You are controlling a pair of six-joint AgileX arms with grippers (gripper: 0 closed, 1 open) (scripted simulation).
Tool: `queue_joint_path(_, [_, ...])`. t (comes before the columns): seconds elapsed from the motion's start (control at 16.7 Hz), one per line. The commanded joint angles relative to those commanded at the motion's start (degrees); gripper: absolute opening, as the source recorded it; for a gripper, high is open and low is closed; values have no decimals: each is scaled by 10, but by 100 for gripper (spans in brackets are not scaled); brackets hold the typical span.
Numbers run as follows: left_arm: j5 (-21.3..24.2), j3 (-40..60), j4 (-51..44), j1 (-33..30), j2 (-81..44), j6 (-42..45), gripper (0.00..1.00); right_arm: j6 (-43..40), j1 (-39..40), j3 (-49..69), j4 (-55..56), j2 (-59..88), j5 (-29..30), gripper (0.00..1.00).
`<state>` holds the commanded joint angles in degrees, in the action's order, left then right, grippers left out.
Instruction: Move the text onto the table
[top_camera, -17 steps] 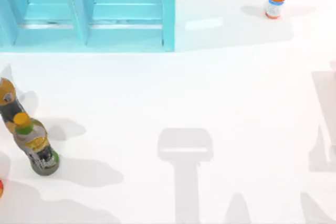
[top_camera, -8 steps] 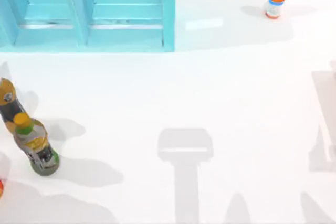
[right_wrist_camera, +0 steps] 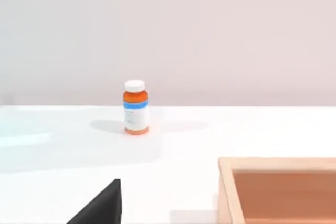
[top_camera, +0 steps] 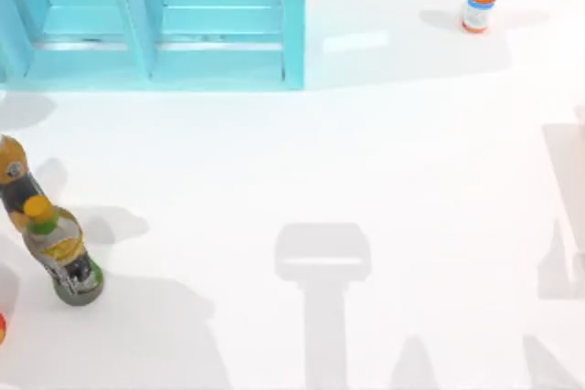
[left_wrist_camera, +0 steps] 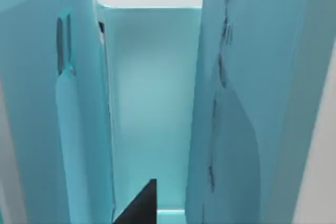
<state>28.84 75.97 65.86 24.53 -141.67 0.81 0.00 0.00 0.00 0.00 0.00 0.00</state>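
Shelf unit (top_camera: 219,34) compartment close before left gripper (left_wrist_camera: 139,207), grip state untellable; text indistinguishable among teal walls, likely stiff, heavy, slick, best pinched across its thickness; right gripper (right_wrist_camera: 100,205) parked over table (top_camera: 366,162).

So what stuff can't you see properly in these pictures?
- Shelf unit, top view: its back and left end are cut off by the picture's edges.
- Dark bottle, top view: partly cut off at the left edge, with the yellow-capped bottle in front.
- Wooden box, right wrist view: cut off at the edges.
- Book: the left wrist view faces teal panels; which one is the book cannot be told.
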Motion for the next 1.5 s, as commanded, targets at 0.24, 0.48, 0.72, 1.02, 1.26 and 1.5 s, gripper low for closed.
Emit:
queue_joint_path(0.24, [-10,31,-21,-10,-12,0,100,0,0,0,0,0,0,100])
queue_joint_path(0.48, [-10,31,-21,-10,-12,0,85,0,0,0,0,0,0,100])
queue_joint_path(0.72, [-10,31,-21,-10,-12,0,55,0,0,0,0,0,0,100])
queue_joint_path(1.02, [-10,31,-21,-10,-12,0,17,0,0,0,0,0,0,100])
queue_joint_path(1.26, [-10,31,-21,-10,-12,0,0,0,0,0,0,0,0,100])
queue_joint_path(1.5, [-10,31,-21,-10,-12,0,0,0,0,0,0,0,0,100])
